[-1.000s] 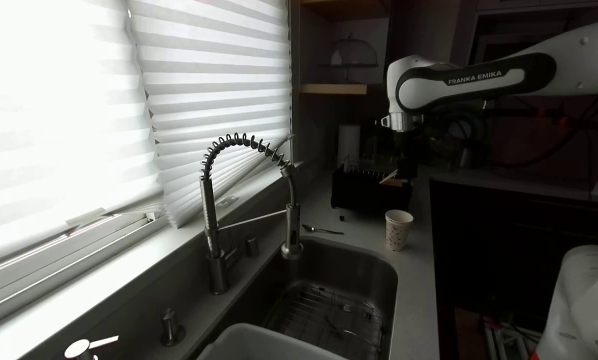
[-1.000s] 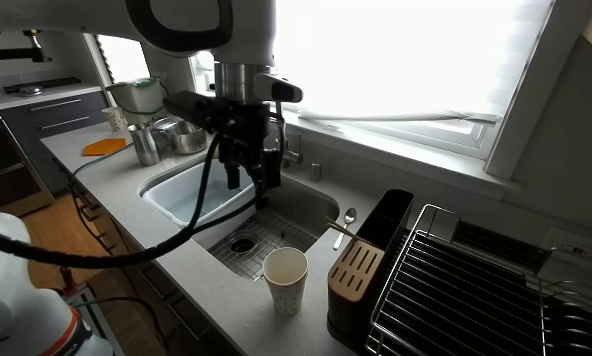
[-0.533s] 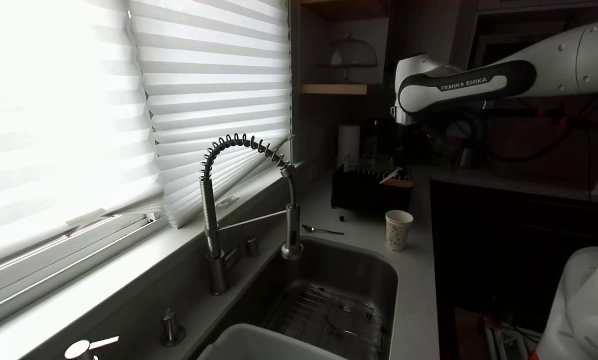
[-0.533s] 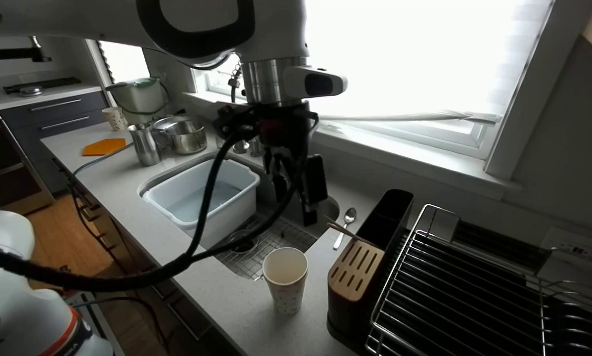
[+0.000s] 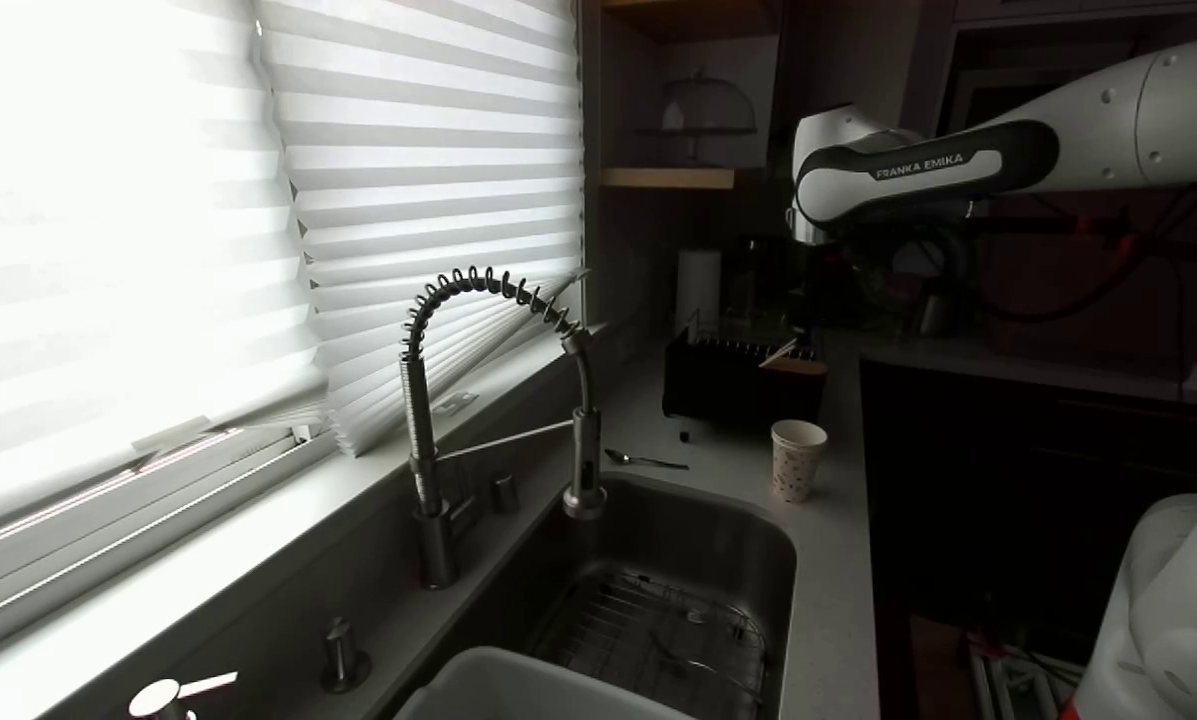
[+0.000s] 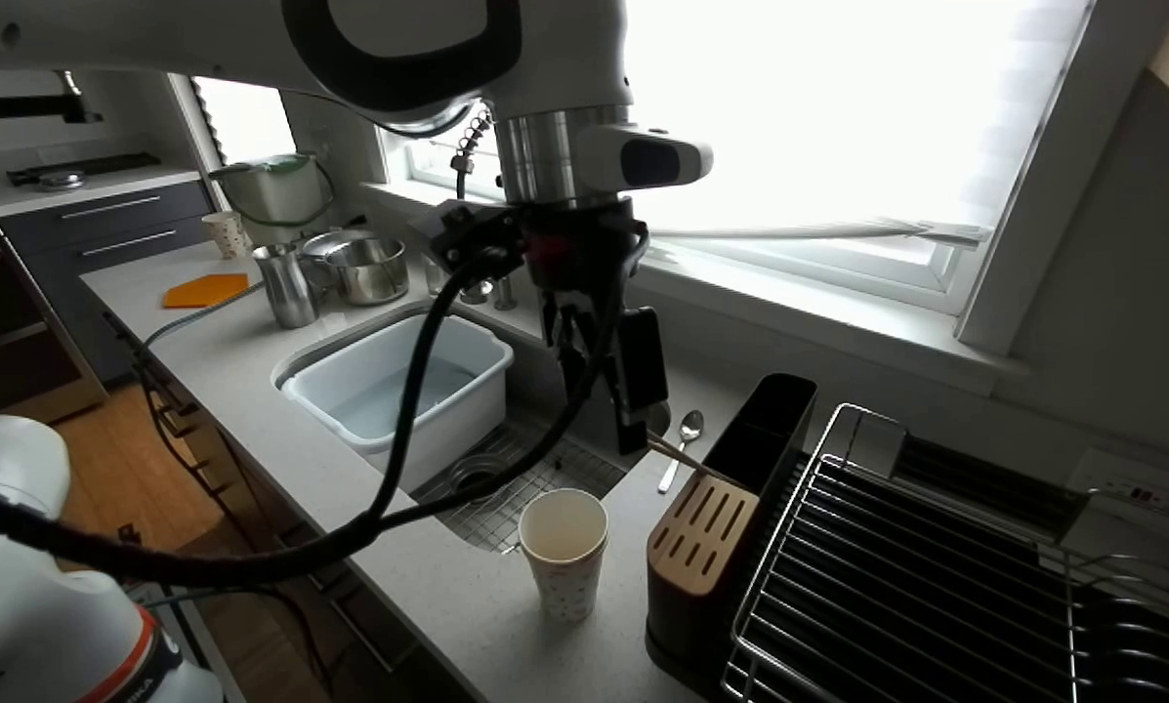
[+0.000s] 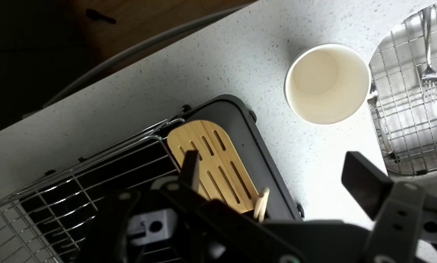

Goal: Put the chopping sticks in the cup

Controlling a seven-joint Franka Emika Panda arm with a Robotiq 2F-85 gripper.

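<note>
The chopping sticks (image 7: 261, 205) are pale, thin wooden sticks in the wrist view, leaning together out of the dark caddy beside its slotted wooden lid (image 7: 218, 164). They also show in both exterior views (image 5: 778, 353) (image 6: 687, 457); their lower ends are hidden. The cup (image 7: 344, 104) is a cream-white paper cup, upright and empty on the counter; both exterior views show its speckled sides (image 5: 796, 468) (image 6: 569, 581). My gripper (image 7: 276, 170) is open and empty above the caddy, with the sticks' tips between its fingers in the wrist view. In an exterior view the gripper (image 6: 604, 410) overlaps the sticks' upper ends.
A wire dish rack (image 6: 916, 557) stands beside the caddy (image 6: 677, 610). A spoon (image 6: 680, 454) lies on the counter. The sink holds a white basin (image 6: 481, 400) and a fork (image 7: 428, 54). A coiled faucet (image 5: 413, 400) rises behind the sink. A cable hangs from the arm.
My gripper has moved rightward and turned in an exterior view, coming over the sink's edge toward the caddy and sticks. The movement is smaller lately. The cup and sticks have not moved.
</note>
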